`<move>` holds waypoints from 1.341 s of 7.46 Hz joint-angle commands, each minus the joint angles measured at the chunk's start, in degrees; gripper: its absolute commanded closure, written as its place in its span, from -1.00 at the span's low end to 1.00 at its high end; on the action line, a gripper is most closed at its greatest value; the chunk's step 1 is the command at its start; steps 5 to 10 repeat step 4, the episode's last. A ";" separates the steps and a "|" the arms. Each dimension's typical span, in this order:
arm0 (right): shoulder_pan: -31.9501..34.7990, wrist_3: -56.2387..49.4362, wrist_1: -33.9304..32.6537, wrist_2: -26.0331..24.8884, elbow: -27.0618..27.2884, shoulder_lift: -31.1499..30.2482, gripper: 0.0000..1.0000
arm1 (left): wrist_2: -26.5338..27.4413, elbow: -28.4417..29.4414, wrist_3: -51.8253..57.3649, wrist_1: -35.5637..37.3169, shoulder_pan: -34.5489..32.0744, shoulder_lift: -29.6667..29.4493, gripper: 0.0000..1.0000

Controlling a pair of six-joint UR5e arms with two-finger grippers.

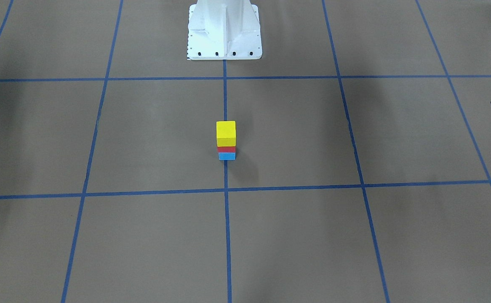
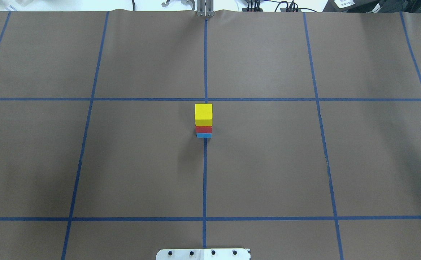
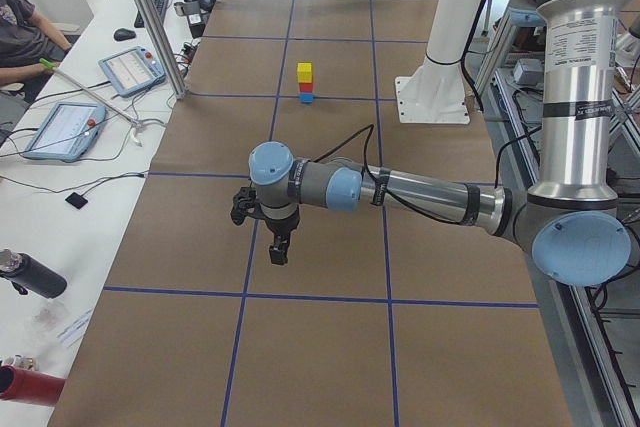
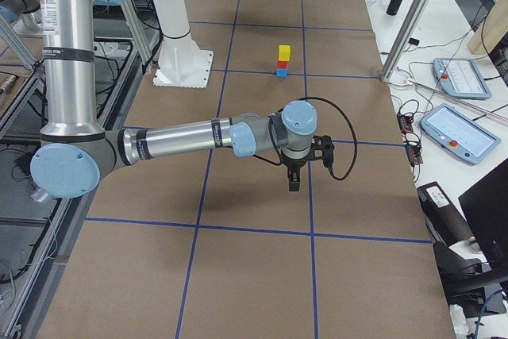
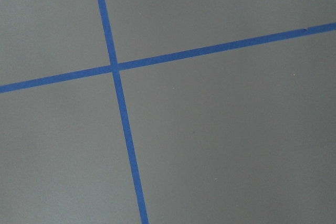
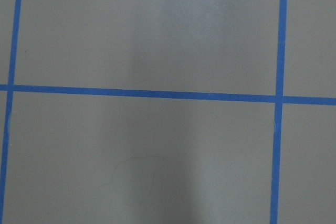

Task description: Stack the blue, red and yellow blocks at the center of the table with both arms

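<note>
Yellow block (image 2: 203, 112) tops one red block (image 2: 203, 129) and one blue block (image 2: 203, 135).

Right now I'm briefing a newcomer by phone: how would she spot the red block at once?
On the brown table, follow the centre tape line out from the white robot base to the three-block stack. The red block is the middle layer, under the yellow block and on the blue block.

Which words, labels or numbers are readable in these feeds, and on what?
No text is readable anywhere.
The yellow block, red block and blue block: no print visible.
The white label at the overhead view's top edge: too small.
The pendant screens: blurred.
</note>
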 commanded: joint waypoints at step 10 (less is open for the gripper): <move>-0.52 -4.32 -1.55 -3.72 -1.37 -0.29 -1.00 | -0.03 0.24 -0.55 0.00 -0.28 0.08 -0.99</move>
